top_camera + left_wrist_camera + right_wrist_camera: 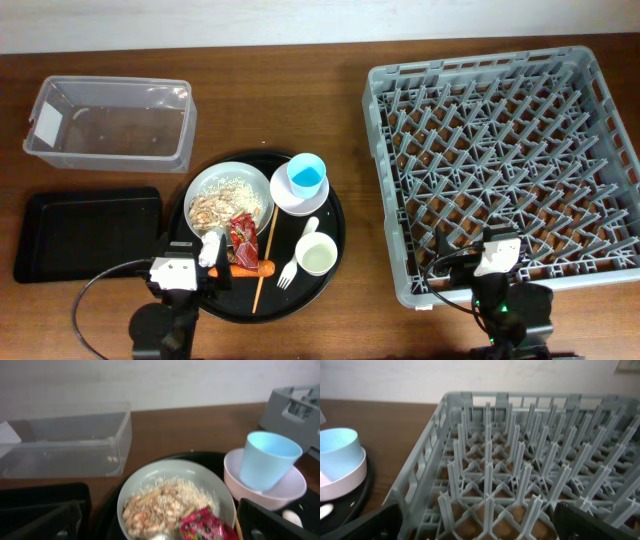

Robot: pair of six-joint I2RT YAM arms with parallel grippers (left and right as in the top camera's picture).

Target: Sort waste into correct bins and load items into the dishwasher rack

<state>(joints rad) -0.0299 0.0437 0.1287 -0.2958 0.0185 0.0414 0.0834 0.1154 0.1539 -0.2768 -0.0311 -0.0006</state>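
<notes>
On the round black tray [332, 222] a white plate [262, 186] holds pale rice with brown meat bits [220, 200] and a crumpled red wrapper [243, 234]. A white tissue wad [211, 247], an orange carrot [250, 267], a thin wooden stick [264, 255], a white fork [298, 262] and a small white cup [317, 253] lie near it. A light blue cup [306, 176] stands in the white bowl [282, 196]. My left gripper [196, 270] is open at the tray's near edge, facing the plate [150, 472] and wrapper [205, 525]. My right gripper [497, 250] is open over the grey rack's [385, 200] near edge. The brown scrap is not visible.
The clear tub [110, 120] with a white label stands at the back left. The flat black tray [85, 232] lies in front of it, left of the round tray. The rack [420, 475] holds only its pegs. The blue cup [267, 457] also shows in the left wrist view.
</notes>
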